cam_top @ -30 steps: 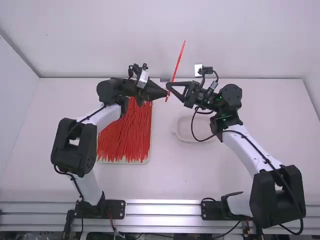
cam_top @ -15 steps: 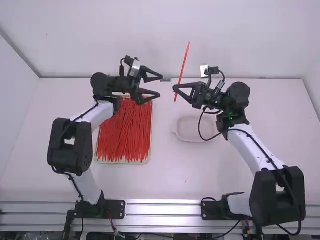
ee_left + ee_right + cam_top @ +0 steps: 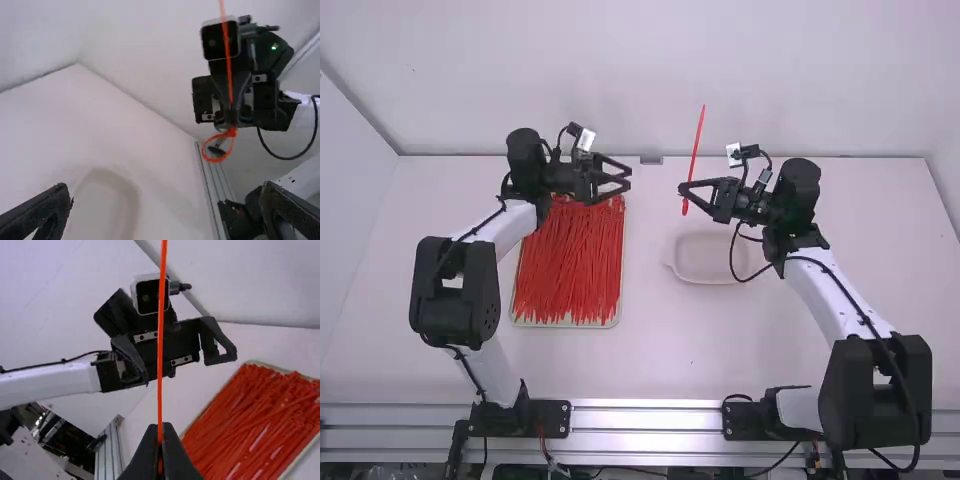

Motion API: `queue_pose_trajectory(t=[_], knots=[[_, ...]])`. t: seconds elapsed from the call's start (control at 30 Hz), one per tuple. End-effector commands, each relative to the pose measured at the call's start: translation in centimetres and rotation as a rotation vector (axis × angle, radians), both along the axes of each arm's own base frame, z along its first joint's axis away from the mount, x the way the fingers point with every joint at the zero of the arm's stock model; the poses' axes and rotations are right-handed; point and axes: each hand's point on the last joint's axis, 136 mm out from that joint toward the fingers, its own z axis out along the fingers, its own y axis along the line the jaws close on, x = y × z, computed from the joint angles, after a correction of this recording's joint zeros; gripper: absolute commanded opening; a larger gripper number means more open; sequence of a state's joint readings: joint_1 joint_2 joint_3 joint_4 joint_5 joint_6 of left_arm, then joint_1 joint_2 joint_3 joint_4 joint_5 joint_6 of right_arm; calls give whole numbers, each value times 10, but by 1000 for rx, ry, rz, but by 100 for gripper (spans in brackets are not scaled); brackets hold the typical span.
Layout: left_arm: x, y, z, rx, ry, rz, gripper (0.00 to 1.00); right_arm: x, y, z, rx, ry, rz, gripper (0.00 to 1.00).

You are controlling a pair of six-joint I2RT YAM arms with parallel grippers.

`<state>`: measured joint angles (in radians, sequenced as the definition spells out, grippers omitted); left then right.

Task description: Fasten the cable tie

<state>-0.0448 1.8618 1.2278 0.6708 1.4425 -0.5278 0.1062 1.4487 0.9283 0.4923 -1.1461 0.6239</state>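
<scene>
My right gripper (image 3: 686, 193) is raised above the table right of centre, shut on a red cable tie (image 3: 696, 150). The tie's tail (image 3: 162, 315) stands upward, and a small closed loop (image 3: 218, 148) hangs below the fingers. In its own wrist view the right gripper (image 3: 159, 452) pinches the strap. My left gripper (image 3: 623, 182) is open and holds nothing, a short way left of the tie, above the far end of the pile of red cable ties (image 3: 570, 260). Its wide-spread fingers (image 3: 42, 212) frame the left wrist view.
The loose ties lie on a pale tray (image 3: 570, 322) left of centre. A shallow white dish (image 3: 705, 262) sits on the table below the right gripper, seen also as the dish (image 3: 102, 200) in the left wrist view. The white back wall stands close behind both grippers.
The left gripper let go of the tie, opened and drew back to the left. The right gripper carried the tie a little to the right and downward.
</scene>
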Motion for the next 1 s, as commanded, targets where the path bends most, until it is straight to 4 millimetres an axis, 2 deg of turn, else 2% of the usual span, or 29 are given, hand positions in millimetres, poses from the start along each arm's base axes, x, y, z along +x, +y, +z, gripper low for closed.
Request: queue_pose_trajectory(t=[0.0, 0.1, 0.2, 0.33, 0.5, 0.77, 0.97], knots=[[10, 0, -8, 28, -81, 50, 99, -3, -1, 11, -22, -100, 14, 0], [19, 3, -30, 75, -3, 121, 99, -3, -1, 4, -43, -99, 10, 0], [20, 6, -45, 109, 56, 148, 99, -4, -2, -3, -63, -102, 12, 0], [16, 9, -61, 142, 128, 159, 99, -1, -12, -13, -90, -87, -7, 0], [16, 16, -91, 230, 274, 238, 99, 7, -28, -31, -145, -52, -73, 0], [-1, 17, -108, 278, 339, 209, 99, 12, -37, -55, -234, -20, -133, 0], [-7, 18, -112, 296, 335, 193, 99, 16, -42, -66, -271, -1, -173, 0]])
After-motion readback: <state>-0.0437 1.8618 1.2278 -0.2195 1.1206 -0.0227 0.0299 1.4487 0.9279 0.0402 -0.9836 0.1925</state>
